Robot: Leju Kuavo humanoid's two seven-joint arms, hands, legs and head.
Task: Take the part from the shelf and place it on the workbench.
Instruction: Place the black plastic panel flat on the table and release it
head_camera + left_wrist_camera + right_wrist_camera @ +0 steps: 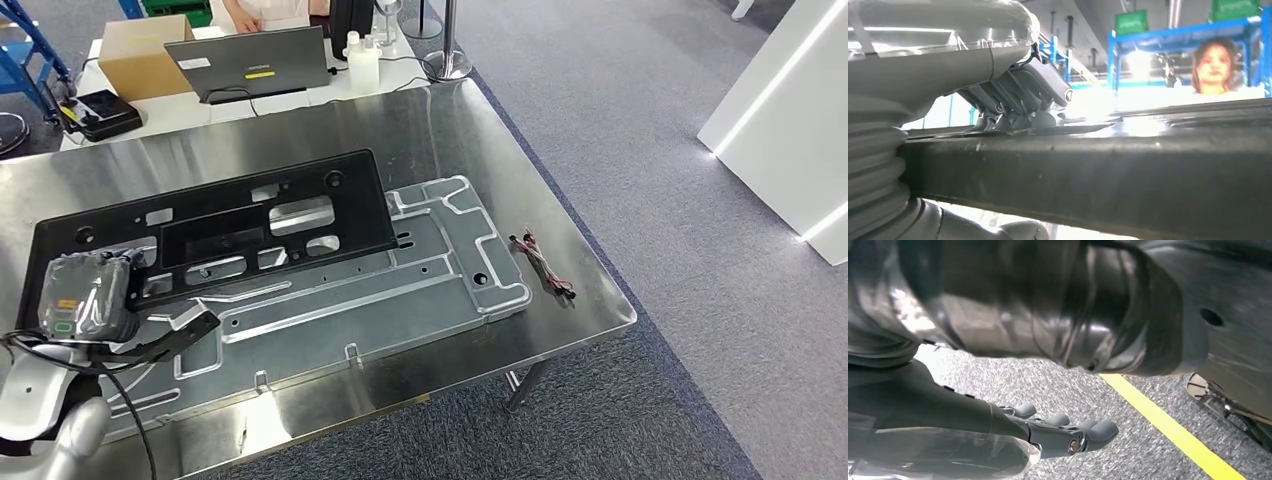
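Firmly, the left hand [95, 300] grips the flat black plastic part [215, 230]; the right hand [1058, 432] hangs empty, fingers apart.

We see the black part [210, 225] and the metal plate [400, 290] covering most of the workbench [560, 330] — bare strips remain beside the cable bundle [542, 266].

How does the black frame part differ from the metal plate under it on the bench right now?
The black frame part is dark and matte; the metal plate is bright silver. The black frame part is held up above, hiding the metal plate's far edge, while the metal plate rests straight on the workbench. The left hand grips the black frame part's near-left end, not the metal plate. Both are flat, long panels with cut-outs.
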